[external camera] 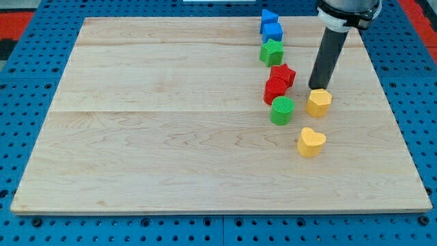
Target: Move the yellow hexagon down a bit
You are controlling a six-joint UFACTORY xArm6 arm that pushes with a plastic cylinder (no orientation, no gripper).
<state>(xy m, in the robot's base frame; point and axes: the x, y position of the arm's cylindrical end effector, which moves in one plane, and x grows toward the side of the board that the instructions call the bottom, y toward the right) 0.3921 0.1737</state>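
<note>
The yellow hexagon (319,102) lies on the wooden board (171,123) at the view's right of centre. My tip (318,87) stands just above the hexagon's top edge, touching it or nearly so. A yellow heart-shaped block (311,142) lies below the hexagon. A green cylinder (282,110) lies to the hexagon's left.
A red star (283,74) and a red block (274,89) sit left of my tip. A green star (272,52) and two blue blocks (271,25) lie in a column toward the view's top. The board's right edge is near.
</note>
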